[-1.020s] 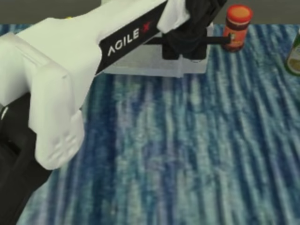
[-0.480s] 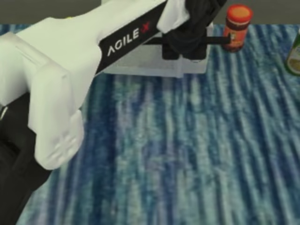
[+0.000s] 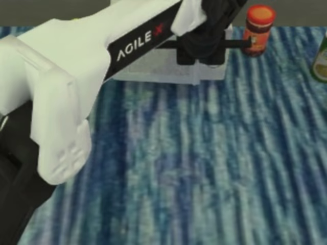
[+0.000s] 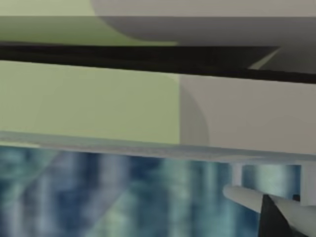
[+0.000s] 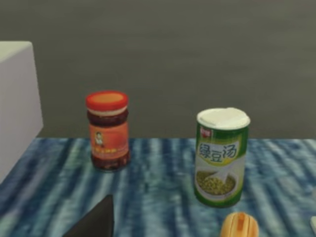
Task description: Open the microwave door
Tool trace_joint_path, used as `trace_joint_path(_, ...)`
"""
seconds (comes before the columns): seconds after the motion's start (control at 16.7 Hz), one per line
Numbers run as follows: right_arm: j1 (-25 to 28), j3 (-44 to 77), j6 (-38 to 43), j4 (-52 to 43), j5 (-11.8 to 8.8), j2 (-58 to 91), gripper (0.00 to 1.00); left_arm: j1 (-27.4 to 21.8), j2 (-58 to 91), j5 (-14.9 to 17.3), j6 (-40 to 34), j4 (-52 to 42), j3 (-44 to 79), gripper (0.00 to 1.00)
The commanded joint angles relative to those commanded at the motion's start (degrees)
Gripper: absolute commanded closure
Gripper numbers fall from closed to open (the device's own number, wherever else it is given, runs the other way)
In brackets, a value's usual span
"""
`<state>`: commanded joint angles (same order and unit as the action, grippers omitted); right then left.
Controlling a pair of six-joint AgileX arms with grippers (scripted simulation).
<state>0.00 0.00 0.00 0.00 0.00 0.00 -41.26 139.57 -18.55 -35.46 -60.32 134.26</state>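
My left claw [image 3: 202, 51] sits against the microwave [image 3: 168, 66] at the bench's far edge, grip unreadable, door [image 4: 89, 103] seemingly barely ajar; next I'd swing it outward; right arm idle.

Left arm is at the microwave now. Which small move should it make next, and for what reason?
Probably keep drawing the left gripper toward the table's near edge. It sits at the microwave front, and the left wrist view shows only a thin dark gap there, so the door looks barely open.
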Motion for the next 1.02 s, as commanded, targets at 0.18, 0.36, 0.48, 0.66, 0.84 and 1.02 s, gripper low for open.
trace_joint_path(0.18, 0.0, 0.0, 0.0, 0.0, 0.0, 0.0, 0.0, 0.0, 0.0, 0.0, 0.0, 0.0, 0.0, 1.0)
trace_joint_path(0.36, 0.0, 0.0, 0.0, 0.0, 0.0, 0.0, 0.0, 0.0, 0.0, 0.0, 0.0, 0.0, 0.0, 1.0)
trace_joint_path(0.48, 0.0, 0.0, 0.0, 0.0, 0.0, 0.0, 0.0, -0.49, 0.16, 0.37, -0.19, 0.26, -0.03, 1.0)
trace_joint_path(0.66, 0.0, 0.0, 0.0, 0.0, 0.0, 0.0, 0.0, -0.2, -1.59, 0.61, 0.92, 1.77, -2.95, 1.0)
trace_joint_path(0.84, 0.0, 0.0, 0.0, 0.0, 0.0, 0.0, 0.0, 0.03, -3.37, 0.91, 2.12, 3.39, -6.07, 1.0)
trace_joint_path(1.02, 0.0, 0.0, 0.0, 0.0, 0.0, 0.0, 0.0, 0.04, -3.54, 0.94, 2.26, 3.55, -6.38, 1.0)
